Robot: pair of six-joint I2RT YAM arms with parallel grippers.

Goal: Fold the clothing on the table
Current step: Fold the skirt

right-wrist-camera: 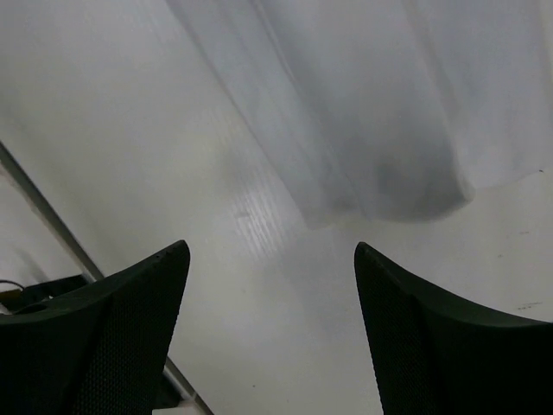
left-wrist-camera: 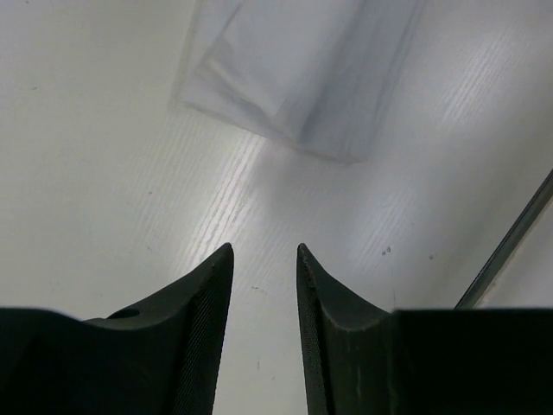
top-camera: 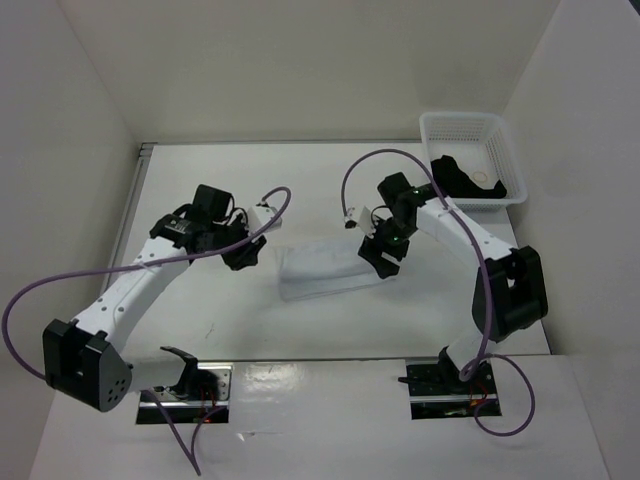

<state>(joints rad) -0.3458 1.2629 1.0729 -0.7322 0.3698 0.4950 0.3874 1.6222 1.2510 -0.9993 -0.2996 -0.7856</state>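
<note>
The left pincer [left-wrist-camera: 263, 251] hung partly spread over bare worktop [top-camera: 300, 190], gripping nothing, just left of the clothing [top-camera: 325, 268]. The right pincer [right-wrist-camera: 270, 246] stood wide apart by the garment's right end, likewise empty. The clothing lay flat as a narrow rectangle mid-worktop, between both pincers, with open surface on all sides. At the far right corner sat a white lattice basket [top-camera: 495, 135] containing a black garment [top-camera: 465, 182].
</note>
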